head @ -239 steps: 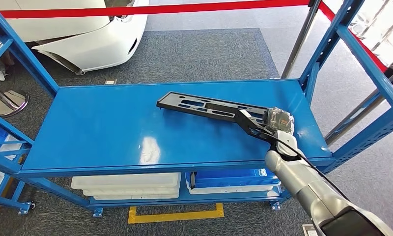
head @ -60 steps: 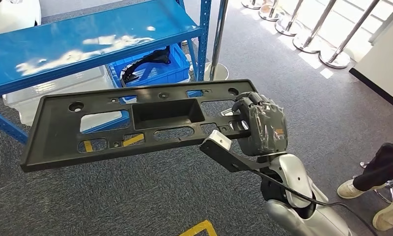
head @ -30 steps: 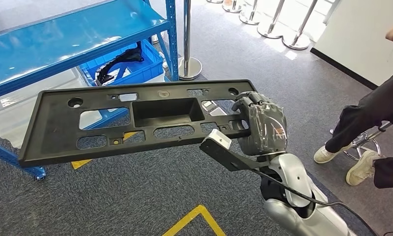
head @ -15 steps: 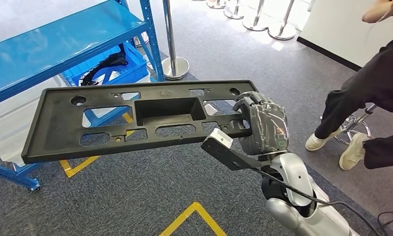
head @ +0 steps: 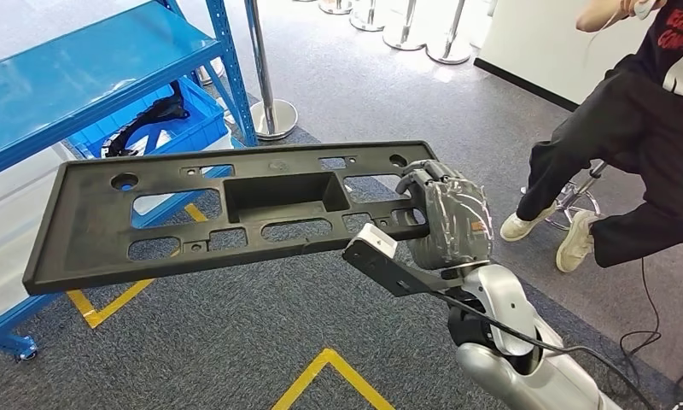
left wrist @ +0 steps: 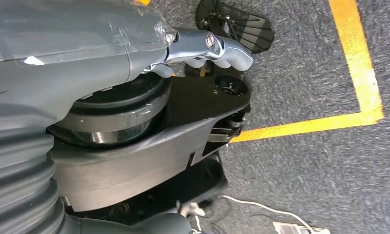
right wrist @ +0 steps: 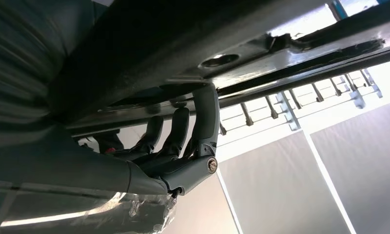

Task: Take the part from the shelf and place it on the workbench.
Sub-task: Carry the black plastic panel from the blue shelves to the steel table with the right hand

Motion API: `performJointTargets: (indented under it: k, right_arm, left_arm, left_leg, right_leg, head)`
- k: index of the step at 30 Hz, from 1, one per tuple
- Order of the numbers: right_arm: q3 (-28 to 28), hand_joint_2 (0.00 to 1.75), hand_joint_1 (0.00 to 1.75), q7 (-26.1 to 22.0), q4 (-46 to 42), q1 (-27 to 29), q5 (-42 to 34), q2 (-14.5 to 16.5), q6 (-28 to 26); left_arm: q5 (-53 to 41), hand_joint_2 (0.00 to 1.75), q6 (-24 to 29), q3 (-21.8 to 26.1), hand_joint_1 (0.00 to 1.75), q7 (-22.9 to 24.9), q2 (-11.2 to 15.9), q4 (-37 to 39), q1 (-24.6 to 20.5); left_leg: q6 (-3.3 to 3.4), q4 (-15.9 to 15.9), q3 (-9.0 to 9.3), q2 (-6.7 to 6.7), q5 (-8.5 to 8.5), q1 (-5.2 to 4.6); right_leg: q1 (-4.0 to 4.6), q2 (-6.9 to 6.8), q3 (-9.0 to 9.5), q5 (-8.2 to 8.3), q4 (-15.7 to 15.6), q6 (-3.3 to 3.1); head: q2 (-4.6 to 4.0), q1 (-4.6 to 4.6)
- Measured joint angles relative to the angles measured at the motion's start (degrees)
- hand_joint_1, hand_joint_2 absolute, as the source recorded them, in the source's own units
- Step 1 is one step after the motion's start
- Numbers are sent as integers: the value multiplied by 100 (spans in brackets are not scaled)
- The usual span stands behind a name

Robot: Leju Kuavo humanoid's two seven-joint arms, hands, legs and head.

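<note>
The part (head: pixel 236 213) is a long black plastic panel with a sunken box in its middle and several cut-outs. It is held roughly level over the carpet in the head view. My right hand (head: pixel 449 224), wrapped in clear film, grips its right end. In the right wrist view the fingers (right wrist: pixel 205 117) hook up around the edge of the part (right wrist: pixel 232 44). My left hand (left wrist: pixel 203 46) hangs above the carpet with its fingers loosely bent and nothing in it.
The blue shelf (head: pixel 82 77) stands at the left, with a blue bin (head: pixel 193 128) of black parts under it. A chrome post (head: pixel 265 85) stands beside it. A person (head: pixel 637 145) sits on a stool at the right. Yellow tape (head: pixel 338 371) marks the carpet.
The whole view has swung to the right: the shelf has slid to the left edge and a seated person has come in at the right. The part stays in my right hand.
</note>
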Motion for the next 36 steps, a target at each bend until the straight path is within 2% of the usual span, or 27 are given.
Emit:
performJointTargets:
  k: [1, 2, 3, 4, 5, 6, 7, 10, 11, 13, 15, 16, 17, 18, 20, 22, 23, 25, 27, 28, 29, 31, 32, 33, 34, 35, 36]
  right_arm:
    - [1, 175, 175, 1, 0, 6, -4, 0, 0]
    - [1, 175, 175, 1, 0, 9, -5, -1, 1]
    - [1, 175, 175, 2, -1, 10, -5, -2, 1]
    - [1, 175, 175, 2, -1, 10, -5, -3, 3]
    - [1, 175, 175, 2, -2, 10, -5, -5, 5]
    - [1, 175, 175, 3, -9, 10, -3, -6, 7]
    - [1, 175, 175, 7, -19, 10, -1, -7, 8]
    - [1, 175, 175, 48, -56, 18, 10, -16, 9]
    - [1, 175, 175, 65, -72, 22, 17, -21, 9]
    - [1, 175, 175, 85, -113, 36, 31, -29, 10]
    - [1, 175, 175, 98, -139, 62, 37, -31, 13]
    - [1, 175, 175, 104, -143, 75, 38, -31, 15]
    - [1, 175, 175, 107, -144, 84, 36, -31, 21]
    - [1, 175, 175, 106, -144, 88, 33, -31, 26]
    - [4, 175, 175, 96, -145, 84, 25, -30, 45]
    - [10, 175, 175, 89, -147, 67, 15, -28, 62]
    - [13, 175, 175, 87, -148, 58, 9, -28, 66]
    - [16, 175, 175, 85, -150, 44, -4, -27, 70]
    - [16, 175, 175, 80, -153, 27, -19, -33, 75]
    - [16, 175, 175, 76, -155, 9, -25, -36, 79]
    - [17, 175, 175, 73, -155, -5, -32, -38, 83]
    - [25, 175, 175, 70, -155, -21, -42, -36, 85]
    - [31, 175, 175, 70, -155, -20, -48, -36, 85]
    - [36, 175, 175, 67, -155, -20, -53, -35, 82]
    - [38, 175, 175, 61, -155, -22, -60, -36, 78]
    - [39, 175, 175, 52, -155, -26, -66, -36, 74]
    - [40, 175, 175, 42, -154, -31, -72, -36, 70]
  left_arm:
    - [-1, 175, 0, -1, 0, 1, -1, 0, 8]
    - [-2, 175, 0, -1, 0, 0, -1, 0, 13]
    - [-3, 175, 0, -1, 0, 0, -1, 0, 14]
    - [-5, 175, 0, -1, 0, -1, -1, -1, 14]
    - [-9, 175, -1, -1, 0, -5, 1, 0, 13]
    - [-13, 175, -1, -2, 0, -13, 3, 0, 10]
    - [-16, 175, -3, -3, 0, -23, 5, 1, 9]
    - [-24, 175, -7, -9, 0, -46, 9, 2, 8]
    - [-25, 175, -7, -11, 0, -49, 9, 2, 6]
    - [-27, 175, -7, -19, 0, -54, 9, 2, 2]
    - [-28, 175, -7, -26, 0, -54, 9, 2, 0]
    - [-28, 175, -7, -27, 0, -54, 9, 2, 0]
    - [-27, 175, -7, -29, 0, -54, 9, 2, 0]
    - [-24, 175, -8, -30, 0, -54, 9, 2, 1]
    - [-13, 175, -11, -31, 0, -54, 13, 2, 4]
    - [-2, 175, -14, -32, 0, -56, 23, 4, 12]
    - [1, 175, -15, -32, 0, -57, 29, 5, 14]
    - [6, 175, -15, -33, 0, -60, 29, 5, 18]
    - [14, 175, -16, -32, 0, -67, 31, 4, 18]
    - [19, 175, -16, -32, 0, -71, 32, 4, 17]
    - [22, 175, -17, -32, 0, -75, 33, 4, 17]
    - [23, 175, -18, -33, 0, -78, 32, 4, 22]
    - [23, 175, -17, -33, 0, -78, 31, 4, 23]
    - [25, 175, -17, -33, 0, -78, 31, 4, 22]
    - [26, 175, -19, -33, 0, -78, 31, 4, 19]
    - [29, 175, -22, -33, 0, -78, 31, 4, 15]
    - [32, 175, -26, -33, 0, -78, 31, 4, 11]
  left_leg:
    - [-4, 3, 0, 37, -3, 4]
    - [-11, 7, 1, 72, -7, 9]
    - [-25, 13, 4, 103, -16, 18]
    - [-45, 24, 9, 130, -29, 28]
    - [-75, 35, 10, 154, -43, 28]
    - [-112, 52, 5, 172, -54, 24]
    - [-148, 63, 2, 187, -59, 15]
    - [-254, 69, 8, 216, -68, 15]
    - [-287, 119, 0, 192, -118, 26]
    - [-320, 537, -151, 102, -405, 36]
    - [-307, 1293, -467, 41, -786, 15]
    - [-293, 1594, -599, 32, -886, 0]
    - [-270, 1719, -654, 27, -878, -14]
    - [-241, 1657, -626, 21, -779, -27]
    - [-142, 980, -331, -66, -387, -61]
    - [-61, 331, -77, -216, -128, -81]
    - [-44, 197, -39, -266, -104, -91]
    - [-34, 122, -21, -243, -94, -98]
    - [6, 51, 4, -177, -52, -71]
    - [26, 16, 13, -136, -32, -52]
    - [37, 2, 16, -97, -22, -43]
    - [44, 1, 10, -22, -21, -38]
    - [40, 3, 9, 16, -25, -34]
    - [32, 7, 9, 53, -31, -27]
    - [19, 13, 13, 86, -40, -18]
    - [-2, 22, 18, 115, -53, -9]
    - [-29, 34, 19, 141, -67, -11]
  right_leg:
    - [-23, -18, -105, -46, 226, 23]
    - [-45, -31, -122, 5, 266, 42]
    - [-63, -51, -26, 159, 71, 59]
    - [-77, -89, 162, 362, -305, 72]
    - [-74, -147, 349, 497, -681, 77]
    - [-62, -180, 493, 598, -993, 57]
    - [-45, -196, 564, 627, -1163, 25]
    - [-16, -121, 548, 618, -1201, -109]
    - [-16, -101, 548, 627, -1207, -149]
    - [-16, -63, 551, 646, -1226, -225]
    - [16, -14, 550, 648, -1225, -267]
    - [35, 19, 551, 648, -1225, -276]
    - [54, 59, 552, 650, -1223, -282]
    - [71, 99, 554, 651, -1221, -286]
    - [94, 184, 561, 652, -1217, -287]
    - [107, 254, 532, 660, -1190, -272]
    - [94, 279, 508, 670, -1183, -255]
    - [70, 330, 477, 693, -1186, -205]
    - [79, 254, 433, 616, -1089, -147]
    - [85, 178, 348, 497, -903, -115]
    - [71, 85, 215, 333, -611, -86]
    - [24, -1, -108, 41, 72, -30]
    - [0, -17, -193, 13, 257, -6]
    - [-21, -34, -178, 89, 238, 15]
    - [-36, -58, -57, 250, 8, 29]
    - [-45, -107, 141, 444, -377, 36]
    - [-34, -183, 330, 572, -744, 33]
  head:
    - [0, 20]
    - [0, 38]
    - [0, 60]
    - [0, 82]
    - [0, 105]
    - [0, 133]
    - [0, 143]
    - [0, 88]
    - [0, 66]
    - [0, 5]
    - [0, -82]
    - [0, -109]
    - [0, -126]
    - [0, -138]
    - [0, -170]
    - [0, -174]
    - [0, -164]
    - [0, -161]
    - [0, -143]
    - [0, -109]
    - [0, -66]
    - [0, 7]
    - [0, 29]
    - [0, 51]
    - [0, 74]
    - [0, 100]
    - [0, 128]
